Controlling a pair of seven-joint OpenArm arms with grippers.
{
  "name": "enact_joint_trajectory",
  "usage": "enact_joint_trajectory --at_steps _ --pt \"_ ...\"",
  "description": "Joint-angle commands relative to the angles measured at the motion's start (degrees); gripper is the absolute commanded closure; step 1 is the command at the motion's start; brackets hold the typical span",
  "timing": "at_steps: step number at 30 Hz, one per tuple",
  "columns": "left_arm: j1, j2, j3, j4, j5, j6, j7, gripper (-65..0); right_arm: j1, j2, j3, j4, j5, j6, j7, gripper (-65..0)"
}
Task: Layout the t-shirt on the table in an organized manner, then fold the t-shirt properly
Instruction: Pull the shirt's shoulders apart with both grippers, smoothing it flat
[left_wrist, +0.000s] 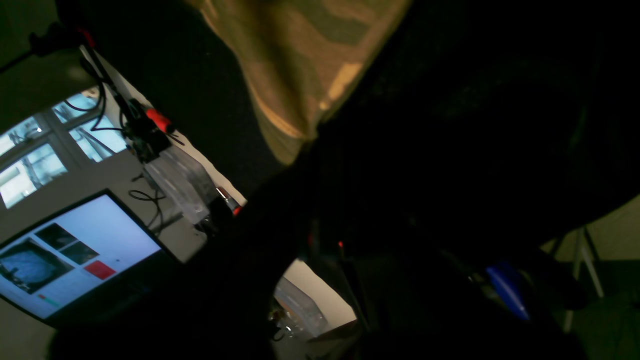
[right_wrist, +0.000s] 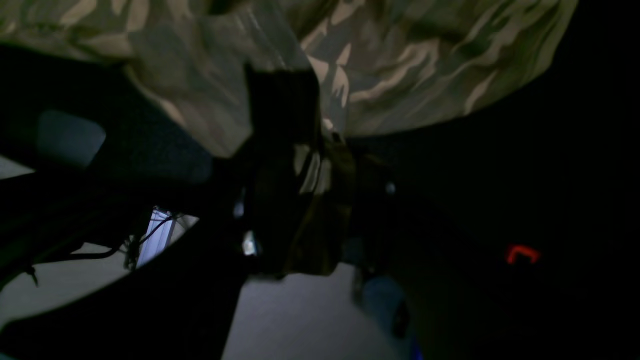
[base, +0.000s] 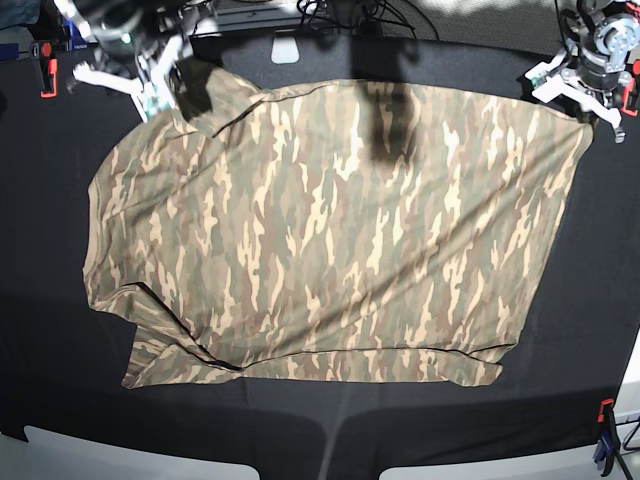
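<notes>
Left wrist view: a corner of the t-shirt (left_wrist: 300, 65) hangs in at the top, its hemmed edge running down to a point against the dark bench (left_wrist: 200, 80). The left end effector itself is lost in shadow, but it is clenched on that corner. Beyond the bench edge sit a red-handled clamp (left_wrist: 159, 120), a lit monitor (left_wrist: 70, 255) and bright windows (left_wrist: 30, 150).

Right wrist view: the right end effector (right_wrist: 300, 165) is partly open around a fold of the t-shirt (right_wrist: 410, 65), with camouflage fabric bunched between its dark fingers (right_wrist: 280, 125). The cloth spreads across the top of the view; below and to the right of it lies black bench (right_wrist: 500, 175).

Base view: the t-shirt (base: 340, 230) lies spread over the middle of the bench (base: 50, 330), mostly flat. Its lower left corner is folded under, and its upper left corner is rumpled where the right end effector (base: 160, 75) meets it. The left end effector (base: 575, 95) sits at the shirt's upper right corner; it is clenched on the cloth. Black surface shows on every side of the shirt, widest below and to its left. Clamps stand at the bench edge, one orange (base: 45, 70) above the shirt's left side, one red (base: 603, 445) below its right corner.
</notes>
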Motion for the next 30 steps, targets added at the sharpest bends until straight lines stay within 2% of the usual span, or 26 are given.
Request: enact_joint_trajectory --at_steps 1,5,16,17,19,20,25,28,30 --pt "0.2 -1.1 -0.4 0.7 0.8 0.8 0.6 0.0 -0.5 -0.2 0.2 0.0 -0.3 -0.3 0.5 -22.7" --pt "0.2 -1.1 -0.4 0.7 0.8 0.8 0.6 0.0 -0.5 -2.1 0.2 -4.2 -2.7 -0.3 0.8 -22.7" --pt "0.2 -1.1 -0.4 0.7 0.8 0.8 0.5 0.0 3.8 -2.0 0.2 -11.8 -2.3 -0.2 0.9 -21.8" --pt "0.2 -1.1 -0.4 0.7 0.8 0.8 0.5 0.0 3.9 -2.0 0.2 -11.9 -2.6 -0.1 0.7 -18.3" --pt "0.2 -1.1 -0.4 0.7 0.8 0.8 0.5 0.0 3.9 -2.0 0.2 -11.9 -3.7 -0.1 0.6 -2.5" --pt "0.2 -1.1 -0.4 0.7 0.8 0.8 0.5 0.0 3.9 -2.0 0.2 -11.9 -4.9 0.3 0.4 0.0" --pt "0.2 -1.1 -0.4 0.7 0.8 0.8 0.5 0.0 3.4 -2.0 0.2 -10.8 -10.1 4.2 -0.2 0.0" --pt "0.2 -1.1 -0.4 0.7 0.8 0.8 0.5 0.0 1.6 -1.8 0.2 -8.0 -10.0 7.8 -0.2 0.0" --pt "0.2 -1.0 -0.4 0.7 0.8 0.8 0.6 0.0 -0.3 -1.6 0.2 -5.6 -10.0 11.3 -0.2 0.0"
